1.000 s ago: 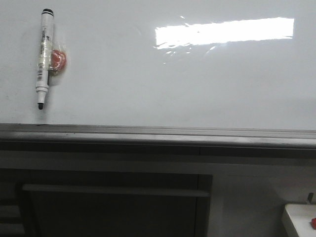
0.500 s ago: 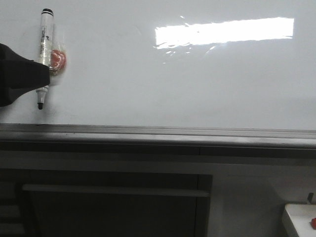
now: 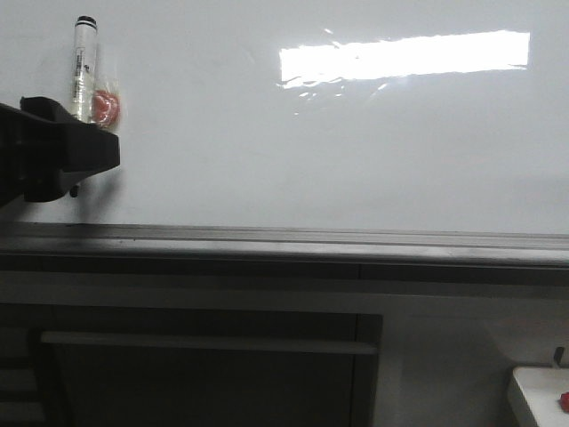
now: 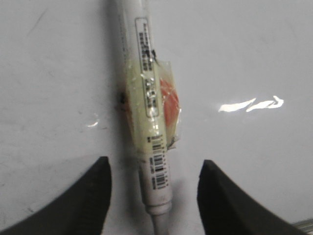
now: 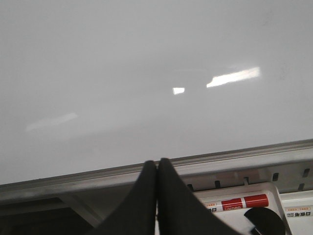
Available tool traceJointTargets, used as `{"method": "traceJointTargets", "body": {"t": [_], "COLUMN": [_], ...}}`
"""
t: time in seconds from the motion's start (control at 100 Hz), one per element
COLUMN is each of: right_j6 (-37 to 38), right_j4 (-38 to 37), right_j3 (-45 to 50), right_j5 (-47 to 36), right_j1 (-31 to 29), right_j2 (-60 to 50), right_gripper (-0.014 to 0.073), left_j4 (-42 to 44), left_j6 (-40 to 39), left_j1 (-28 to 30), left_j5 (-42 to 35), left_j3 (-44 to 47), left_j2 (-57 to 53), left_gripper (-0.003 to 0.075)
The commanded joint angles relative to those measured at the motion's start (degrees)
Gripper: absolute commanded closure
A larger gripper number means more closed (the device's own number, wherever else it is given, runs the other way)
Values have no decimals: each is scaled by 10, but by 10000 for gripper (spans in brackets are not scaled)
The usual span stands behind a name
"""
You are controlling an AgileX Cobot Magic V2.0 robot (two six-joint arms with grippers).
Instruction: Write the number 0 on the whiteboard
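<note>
My left gripper [image 4: 154,196] has just come in, open around the marker [image 3: 83,71] at upper left, so I can grab it before drawing on the whiteboard [image 3: 356,151].

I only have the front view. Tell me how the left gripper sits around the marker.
Observer: The left gripper is open, one finger either side of the marker, neither touching it.
Operator: Report the right gripper.
Observer: The right gripper is shut on nothing, facing the whiteboard above its ledge.
Operator: Say whether any spare pen is around.
Observer: A red marker lies in a tray below the ledge.
</note>
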Motion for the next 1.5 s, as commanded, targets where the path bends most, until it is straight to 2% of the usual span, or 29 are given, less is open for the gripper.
{"method": "traceJointTargets", "body": {"t": [0.0,0.05,0.07,0.18,0.24,0.38,0.41,0.49,0.62,0.82,0.91,1.03,1.1,1.19,1.35,1.49], "right_j6": [-5,-5,-5,-6,-36,-234,-255,-320,-364,-462,-514,-555,-563,-583,-590,-591], "right_j4": [3,3,3,14,43,210,235,310,314,314,314,314,313,313,313,313], "right_j3": [-15,-15,-15,-19,-29,-65,-70,-87,-116,-158,-174,-195,-205,-216,-250,-277], "right_j5": [-46,-44,-43,-27,-13,29,30,31,29,18,14,-16,-56,-86,-80,-82], "right_j1": [0,0,0,1,4,29,38,89,174,323,391,457,479,494,511,537], "right_j2": [11,11,11,11,11,30,35,63,121,220,269,337,370,405,447,471], "right_gripper": [645,645,645,645,645,645,645,645,643,636,550,303,203,183,185,185], "left_j4": [-6,-1,4,14,36,146,171,232,345,512,553,600,620,640,646,646], "left_j6": [-6,-6,-6,-6,-6,-6,-6,-6,-4,-4,-4,-4,-4,-4,-4,-4], "left_j1": [-4,-4,-4,-4,-4,-4,-4,-4,-4,-4,-4,-8,-17,-35,-64,-66], "left_j5": [-32,-31,-31,-27,-27,-20,-17,1,60,208,239,257,248,243,247,248], "left_j3": [-15,-15,-13,-12,-12,-12,-12,-12,-12,-12,-12,-6,3,13,18,18], "left_j2": [-2,-1,-1,-1,-3,-33,-45,-74,-134,-231,-265,-293,-302,-309,-306,-304], "left_gripper": [564,716,744,741,741,741,741,741,741,741,741,740,740,741,741,741]}}
